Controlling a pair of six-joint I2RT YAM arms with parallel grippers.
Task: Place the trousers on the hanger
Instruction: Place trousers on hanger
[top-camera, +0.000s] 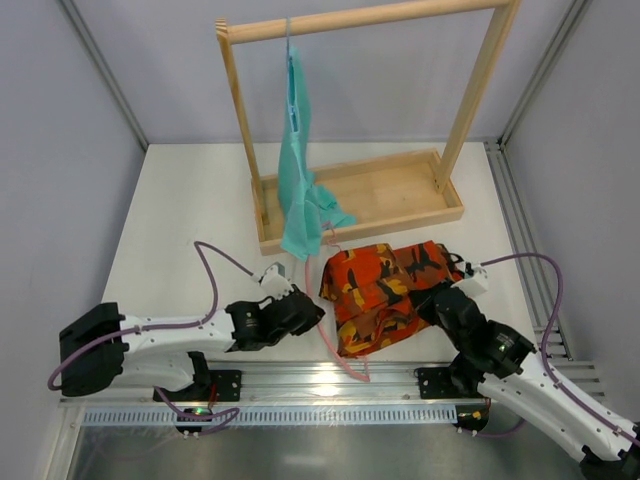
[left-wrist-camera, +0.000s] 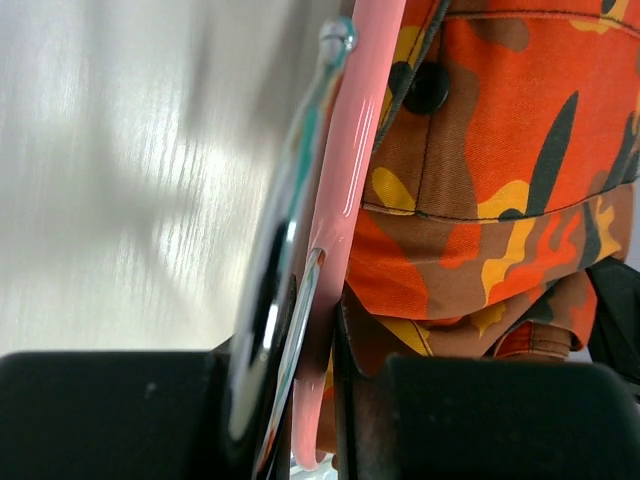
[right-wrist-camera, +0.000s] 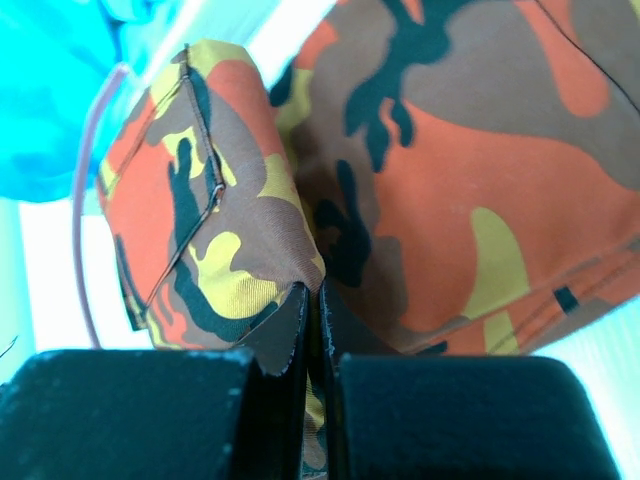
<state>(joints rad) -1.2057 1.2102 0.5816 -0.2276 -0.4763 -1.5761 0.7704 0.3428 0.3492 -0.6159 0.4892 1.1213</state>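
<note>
The camouflage trousers (top-camera: 385, 290) lie folded on the table between the two arms. The pink hanger (top-camera: 330, 345) runs along their left edge, curving down toward the near rail. My left gripper (top-camera: 314, 312) is shut on the hanger; in the left wrist view the pink bar (left-wrist-camera: 348, 170) and its metal hook (left-wrist-camera: 285, 260) pass between the jaws, with the trousers (left-wrist-camera: 520, 150) just to the right. My right gripper (top-camera: 433, 300) is shut on a fold of the trousers (right-wrist-camera: 450, 180) at their right side. The hanger (right-wrist-camera: 80, 220) shows there as a thin pink curve at far left.
A wooden rack (top-camera: 360, 20) stands at the back on a shallow wooden tray base (top-camera: 400, 200). A teal garment (top-camera: 295, 150) hangs from its bar, its lower end resting near the trousers' top left corner. Metal rails edge the table on the right and near sides.
</note>
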